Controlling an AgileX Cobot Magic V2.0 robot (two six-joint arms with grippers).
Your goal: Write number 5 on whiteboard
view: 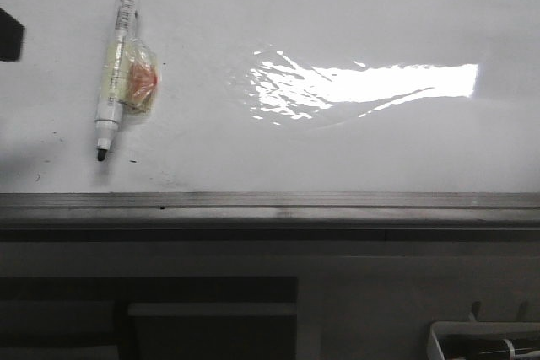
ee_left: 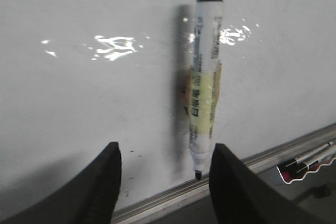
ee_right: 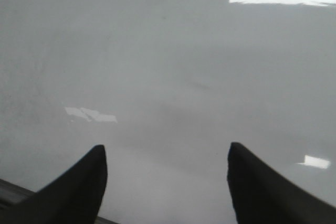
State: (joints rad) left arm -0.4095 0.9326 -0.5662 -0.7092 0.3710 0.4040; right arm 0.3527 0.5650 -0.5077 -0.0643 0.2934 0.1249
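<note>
Whiteboard point(view: 354, 14) lying flat and bare of any drawn figure, with a marker point(view: 116, 69) resting on its left part.

The marker lies uncapped, tip toward the grey edge rail point(view: 270, 201), with a crumpled clear wrapper point(view: 139, 82) stuck around its middle; a few dark specks sit near the tip. At the lower right corner of the front view a white tray point(view: 439, 335) is cut off by the frame; the left wrist view shows pens point(ee_left: 310, 158) in it, though they are too small to make out further. The left gripper point(ee_left: 165, 174) hangs part open above the marker's tip end, touching nothing. The right gripper point(ee_right: 167, 169) is also part open over plain board. The front view shows only a dark fingertip of the left gripper at the left edge, cut off.
</note>
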